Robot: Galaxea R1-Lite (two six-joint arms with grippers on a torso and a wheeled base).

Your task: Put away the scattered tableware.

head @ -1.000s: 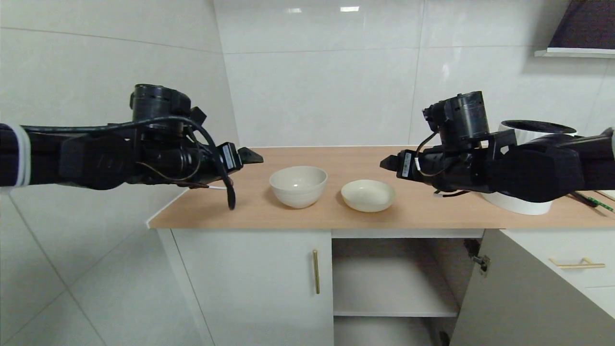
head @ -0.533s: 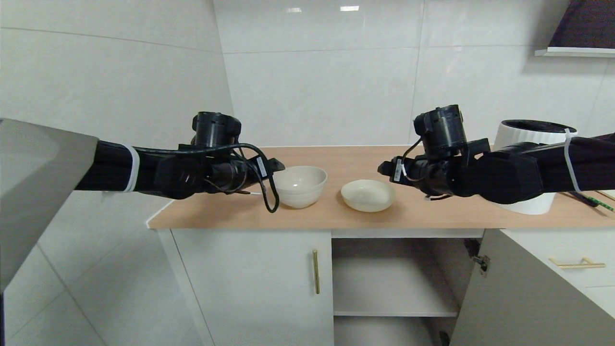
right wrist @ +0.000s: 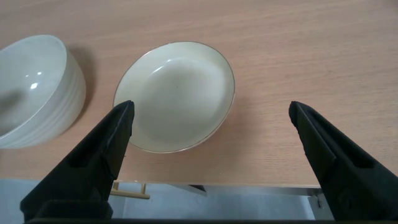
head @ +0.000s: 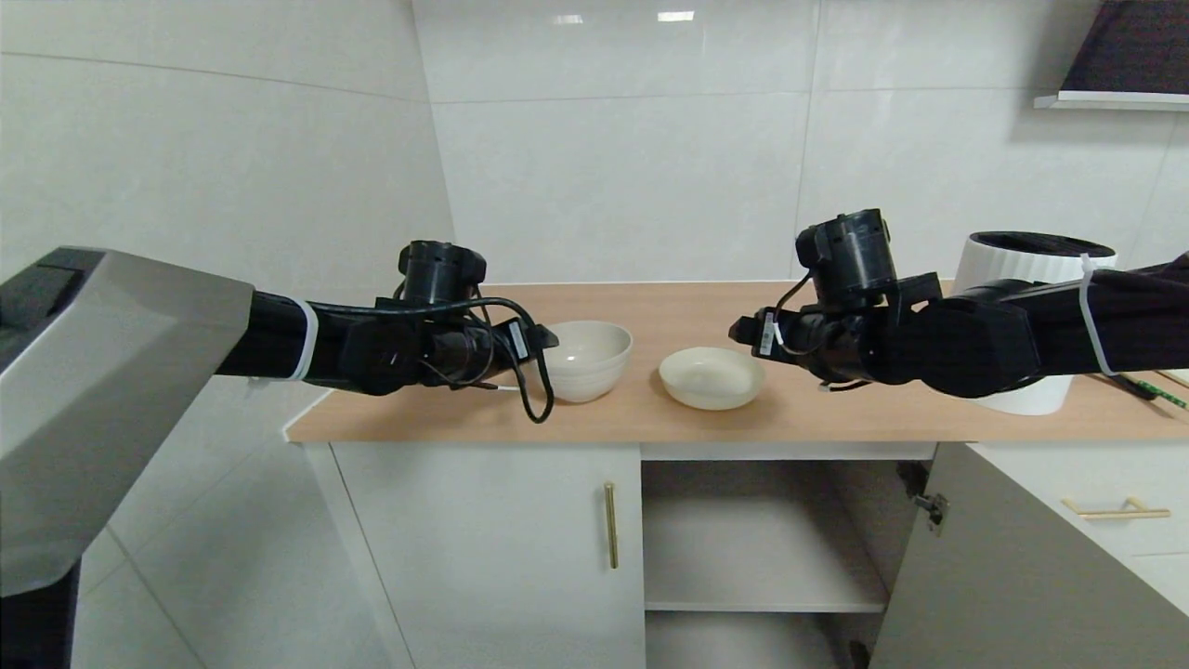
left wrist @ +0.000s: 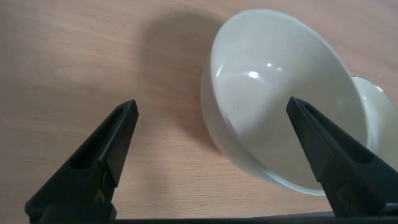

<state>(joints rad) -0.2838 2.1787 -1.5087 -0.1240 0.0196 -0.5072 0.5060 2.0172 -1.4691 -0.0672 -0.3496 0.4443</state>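
Head view: deep ribbed cream ceramic bowl [head: 585,358] upright on the light wooden countertop [head: 650,420], shallow cream ceramic dish [head: 712,376] just beside it on the right, not touching. Left gripper [head: 548,336] level with the bowl's left rim, close against it (contact impossible to judge here); right gripper [head: 738,330] just above the dish's right edge. Tall white cylindrical container with a black rim [head: 1026,255] behind the right arm; open white cabinet [head: 743,557] under the countertop. Left wrist view: fingers [left wrist: 106,155] spread wide, gripping nothing, bowl ahead and partly within the gap, dish edge behind it. Right wrist view: fingers [right wrist: 99,155] equally wide and empty, dish below within the gap, bowl near it to one side.
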